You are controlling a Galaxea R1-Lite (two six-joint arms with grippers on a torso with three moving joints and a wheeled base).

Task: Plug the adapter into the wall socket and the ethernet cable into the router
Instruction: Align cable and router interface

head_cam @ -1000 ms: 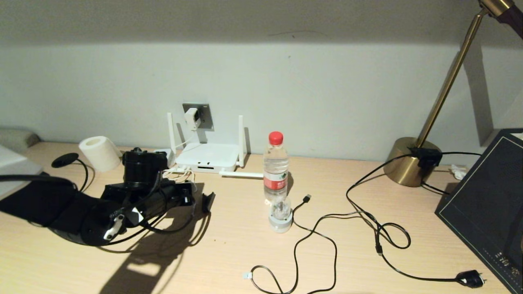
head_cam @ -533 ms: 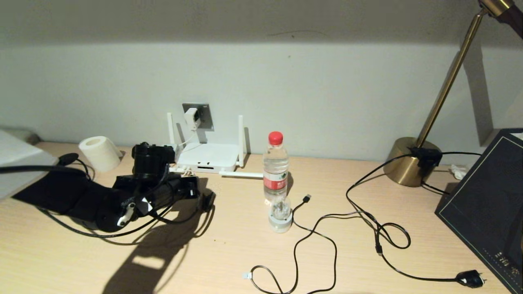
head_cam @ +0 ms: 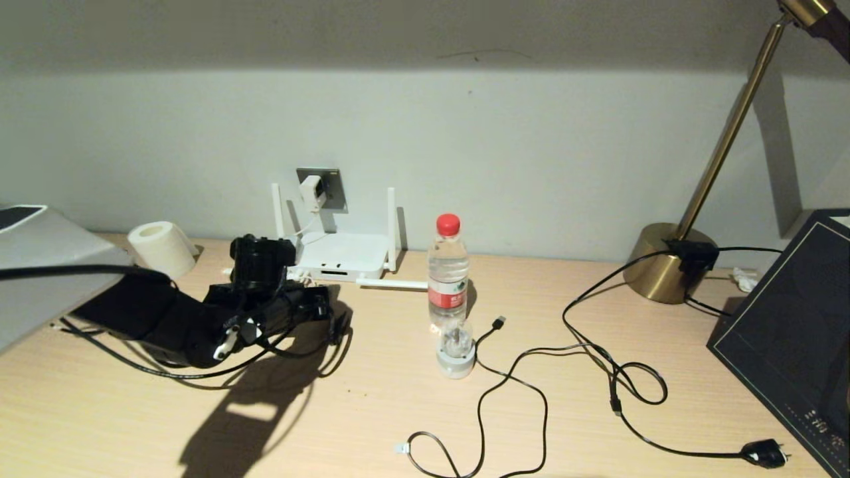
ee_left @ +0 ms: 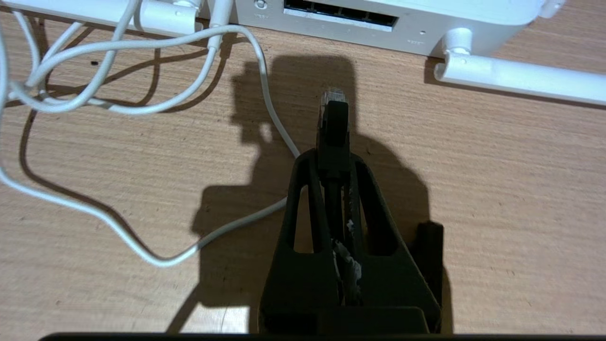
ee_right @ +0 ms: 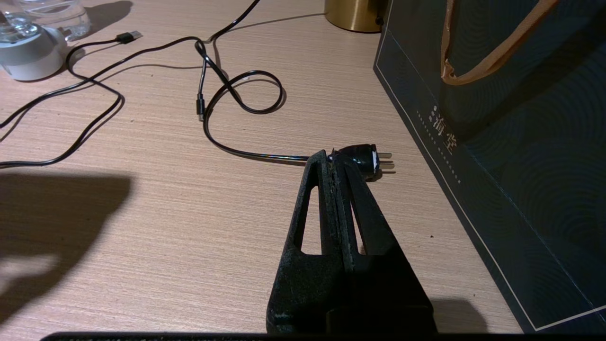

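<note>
Your adapter already sits in the wall socket, so you are on the cable step. The left gripper, jaws clamped on the ethernet cable, holds the clear tip just short of the router; line it up with a port and push straight in. Your right gripper hangs empty, jaws pressed together, near the dark bag.

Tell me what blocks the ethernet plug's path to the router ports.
Nothing visible. The left claw holds the ethernet cable facing the router over bare desk; the adapter cord lies beside that path.
</note>
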